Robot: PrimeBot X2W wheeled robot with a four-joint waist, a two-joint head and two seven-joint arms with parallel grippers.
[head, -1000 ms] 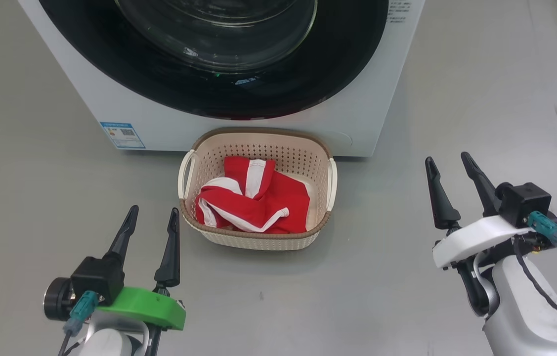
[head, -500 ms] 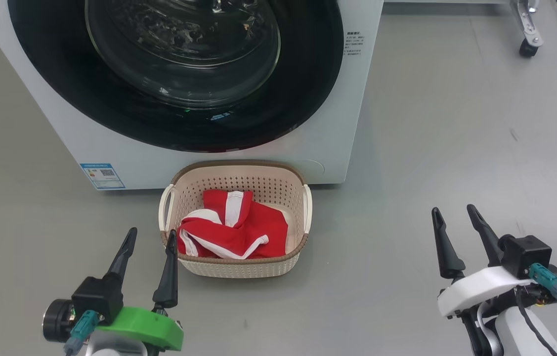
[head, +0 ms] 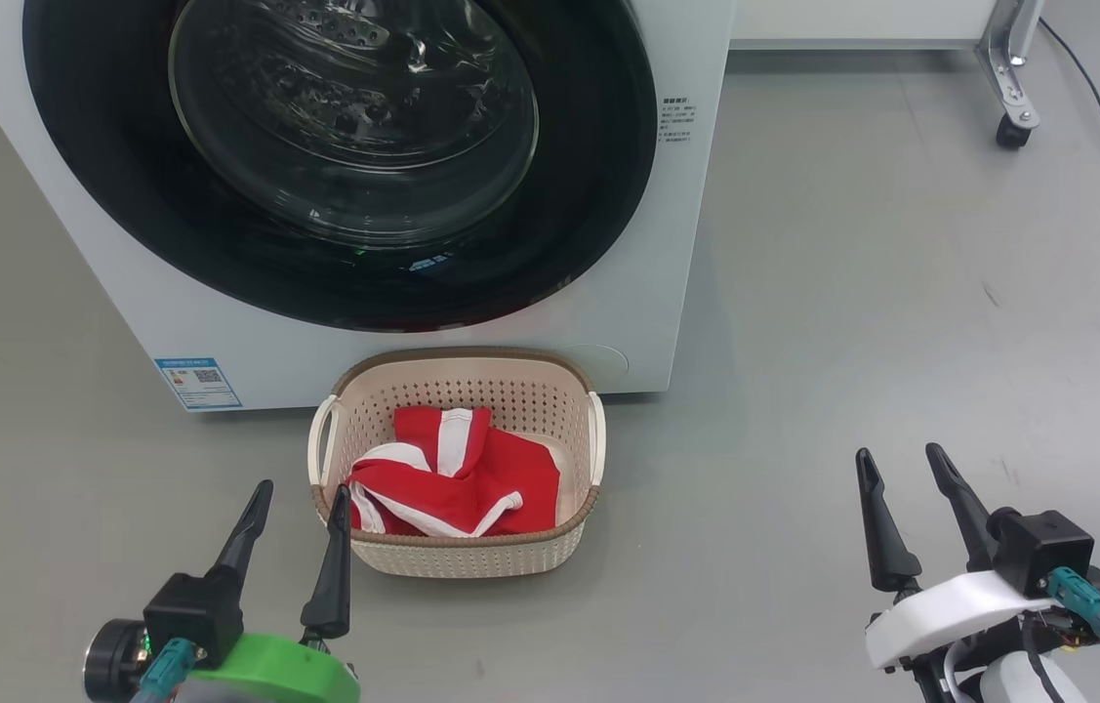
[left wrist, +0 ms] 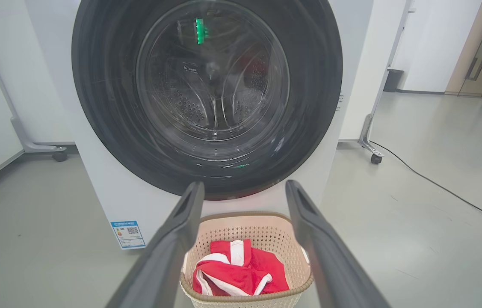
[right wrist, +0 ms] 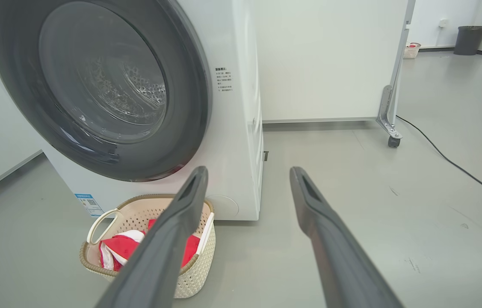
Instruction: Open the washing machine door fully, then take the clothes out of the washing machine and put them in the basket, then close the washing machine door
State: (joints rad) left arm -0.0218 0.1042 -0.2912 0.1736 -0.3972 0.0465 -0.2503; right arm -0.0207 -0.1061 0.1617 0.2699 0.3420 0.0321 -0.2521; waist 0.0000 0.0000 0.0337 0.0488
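The white washing machine [head: 628, 322] has its round black door [head: 345, 146] apparently shut flush, and the drum looks bare through the glass. Just in front of it on the floor [head: 803, 391] sits the cream basket [head: 462, 558], holding the red-and-white clothes [head: 471, 483]. The left claw [head: 304, 488], by the basket's near left corner, and the right claw [head: 899, 452], well apart to the right, are both spread and empty. All three steps look done. At most, the next move is checking that the latch caught.

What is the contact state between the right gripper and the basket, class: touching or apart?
Apart. The head view shows a wide strip of bare floor between the open right gripper and the basket.
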